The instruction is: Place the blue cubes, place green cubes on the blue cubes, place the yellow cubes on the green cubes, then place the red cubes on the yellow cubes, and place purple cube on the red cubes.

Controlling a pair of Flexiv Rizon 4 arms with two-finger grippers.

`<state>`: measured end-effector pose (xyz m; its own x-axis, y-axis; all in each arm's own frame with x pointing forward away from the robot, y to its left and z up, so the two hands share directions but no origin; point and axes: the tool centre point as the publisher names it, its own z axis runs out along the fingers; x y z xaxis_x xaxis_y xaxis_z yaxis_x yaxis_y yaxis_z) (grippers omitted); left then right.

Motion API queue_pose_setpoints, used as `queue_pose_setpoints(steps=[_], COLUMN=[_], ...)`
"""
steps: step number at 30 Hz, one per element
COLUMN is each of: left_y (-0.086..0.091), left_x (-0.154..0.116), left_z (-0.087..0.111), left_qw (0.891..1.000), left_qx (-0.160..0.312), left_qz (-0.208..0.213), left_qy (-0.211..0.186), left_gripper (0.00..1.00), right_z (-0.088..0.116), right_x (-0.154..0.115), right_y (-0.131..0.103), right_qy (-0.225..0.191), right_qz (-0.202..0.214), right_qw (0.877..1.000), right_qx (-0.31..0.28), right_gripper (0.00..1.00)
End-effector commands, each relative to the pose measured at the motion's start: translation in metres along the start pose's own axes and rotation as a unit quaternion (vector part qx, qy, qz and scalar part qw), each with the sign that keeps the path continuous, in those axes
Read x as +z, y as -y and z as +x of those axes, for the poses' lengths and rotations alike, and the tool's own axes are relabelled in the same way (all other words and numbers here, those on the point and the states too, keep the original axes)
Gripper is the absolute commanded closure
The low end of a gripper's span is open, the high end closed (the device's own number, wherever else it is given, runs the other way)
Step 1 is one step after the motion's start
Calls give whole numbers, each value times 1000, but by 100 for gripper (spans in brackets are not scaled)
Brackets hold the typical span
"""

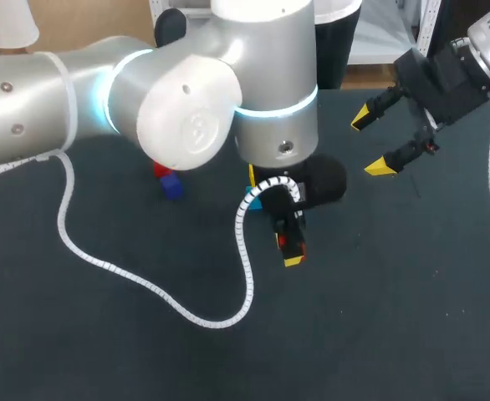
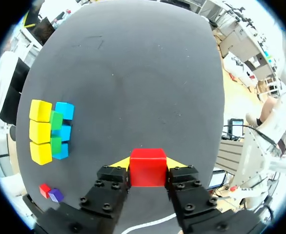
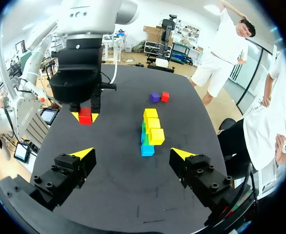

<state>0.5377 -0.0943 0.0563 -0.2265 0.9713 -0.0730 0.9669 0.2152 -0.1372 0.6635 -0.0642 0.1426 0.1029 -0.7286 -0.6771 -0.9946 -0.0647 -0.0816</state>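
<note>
My left gripper (image 2: 148, 163) is shut on a red cube (image 2: 148, 167), held above the dark table; the right wrist view shows the same red cube (image 3: 85, 116) in its yellow tips. To one side stands the stack: a row of yellow cubes (image 2: 40, 131) on green cubes (image 2: 56, 131) on blue cubes (image 2: 64, 129). In the head view my left arm hides most of the stack (image 1: 251, 198). A loose red cube (image 2: 45, 189) and a purple cube (image 2: 55, 195) lie together beyond the stack. My right gripper (image 3: 132, 153) hangs open and empty, off to the right (image 1: 372, 142).
The left arm's white cable (image 1: 145, 288) loops across the table's middle. The dark tabletop (image 2: 148, 73) stretches bare ahead of the left gripper.
</note>
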Motion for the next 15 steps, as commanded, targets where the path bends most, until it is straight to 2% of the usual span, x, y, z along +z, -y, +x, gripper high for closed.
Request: queue_pose_setpoints(steps=[1,9,15], left_y=[5,11,12], left_x=[8,28,33], left_z=[-3,1,-5], left_qw=[1000,1000,1000], left_qx=[-8,-24,-21], left_qz=[-4,2,8], left_qy=[0,2,4], left_gripper=[100,100,100], right_z=[0,0,0], right_x=[0,0,0], right_y=[0,0,0], right_qy=[1,1,1], right_qz=[0,0,0], right_qw=[1000,1000,1000], right_qx=[0,0,0], right_gripper=[0,0,0])
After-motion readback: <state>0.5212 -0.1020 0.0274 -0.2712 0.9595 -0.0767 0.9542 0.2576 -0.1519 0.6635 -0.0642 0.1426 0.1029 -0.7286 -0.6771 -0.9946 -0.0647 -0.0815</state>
